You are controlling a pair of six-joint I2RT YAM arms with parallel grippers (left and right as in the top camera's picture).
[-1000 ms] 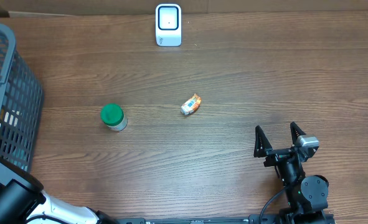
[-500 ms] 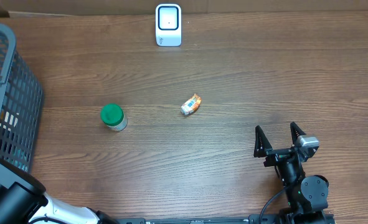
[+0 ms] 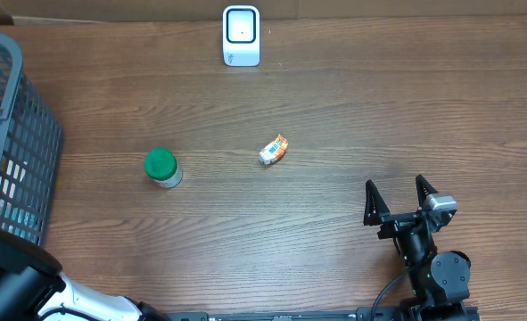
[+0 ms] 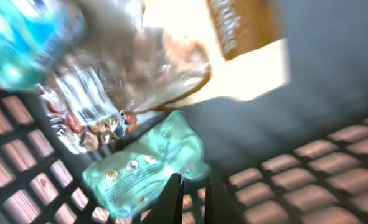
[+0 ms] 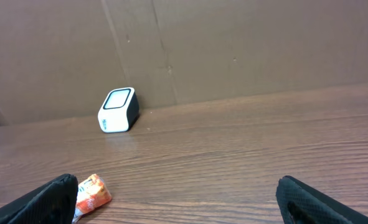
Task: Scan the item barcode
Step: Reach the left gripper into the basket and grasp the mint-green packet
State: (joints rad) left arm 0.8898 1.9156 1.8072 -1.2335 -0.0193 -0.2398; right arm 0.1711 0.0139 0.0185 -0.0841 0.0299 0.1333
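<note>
Left gripper (image 4: 190, 190) jaws standing narrow, tips at edge of mint-green packet (image 4: 143, 165). Packet lying in basket (image 3: 18, 134), long axis running lower-left to upper-right. Since earlier frame: left arm (image 3: 13, 278) rising and its gripper closing; right gripper (image 3: 394, 184) staying wide.

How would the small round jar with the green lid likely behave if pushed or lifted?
The small round jar with the green lid stands upright on the wooden table, so a low push would probably slide it, while a high one might tip it. Its round body would likely roll once down. It looks rigid, so jaws should not crush it.
</note>
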